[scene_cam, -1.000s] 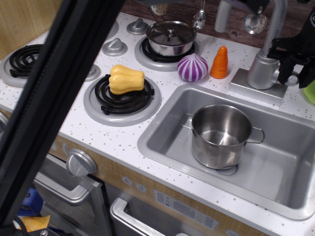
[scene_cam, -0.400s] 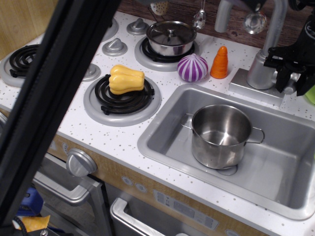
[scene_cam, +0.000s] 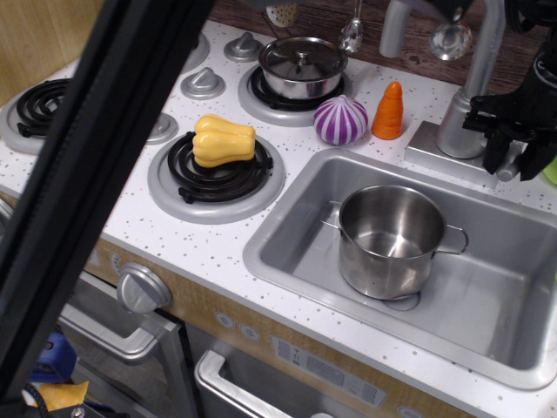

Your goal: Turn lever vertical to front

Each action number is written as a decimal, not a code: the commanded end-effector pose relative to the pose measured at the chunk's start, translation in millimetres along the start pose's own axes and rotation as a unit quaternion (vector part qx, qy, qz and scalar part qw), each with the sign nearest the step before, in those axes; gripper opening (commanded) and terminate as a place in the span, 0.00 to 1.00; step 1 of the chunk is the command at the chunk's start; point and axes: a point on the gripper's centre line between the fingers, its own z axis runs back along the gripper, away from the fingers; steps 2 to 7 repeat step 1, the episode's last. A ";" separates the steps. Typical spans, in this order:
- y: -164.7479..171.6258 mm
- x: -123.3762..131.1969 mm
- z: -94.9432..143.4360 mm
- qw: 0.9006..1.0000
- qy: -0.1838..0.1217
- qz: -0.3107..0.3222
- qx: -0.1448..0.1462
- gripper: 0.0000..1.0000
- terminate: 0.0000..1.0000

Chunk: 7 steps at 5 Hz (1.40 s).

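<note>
The thick grey faucet column [scene_cam: 459,126] stands on its base behind the sink, at the far right. The lever [scene_cam: 507,171] is a short silver-grey rod coming off the column's right side; its tip slants toward the front, over the sink's back rim. My black gripper [scene_cam: 510,161] comes down from the upper right. Its two fingers straddle the lever and appear shut on it. Most of the lever is hidden between the fingers.
A steel pot [scene_cam: 389,239] stands in the grey sink [scene_cam: 287,222]. An orange carrot [scene_cam: 389,111] and a purple onion [scene_cam: 340,119] sit left of the faucet. A yellow squash [scene_cam: 224,140] lies on a burner. A black bar [scene_cam: 104,174] crosses the left foreground.
My gripper has moved down and slightly left, toward the front. The lever's tip has swung with it from pointing right to slanting frontward.
</note>
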 end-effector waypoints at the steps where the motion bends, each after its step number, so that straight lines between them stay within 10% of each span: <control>1: 5.6 3.5 4.6 1.000 -0.010 -0.010 0.005 0.00 1.00; 7: 5.6 3.5 4.6 1.000 -0.010 -0.010 0.005 0.00 1.00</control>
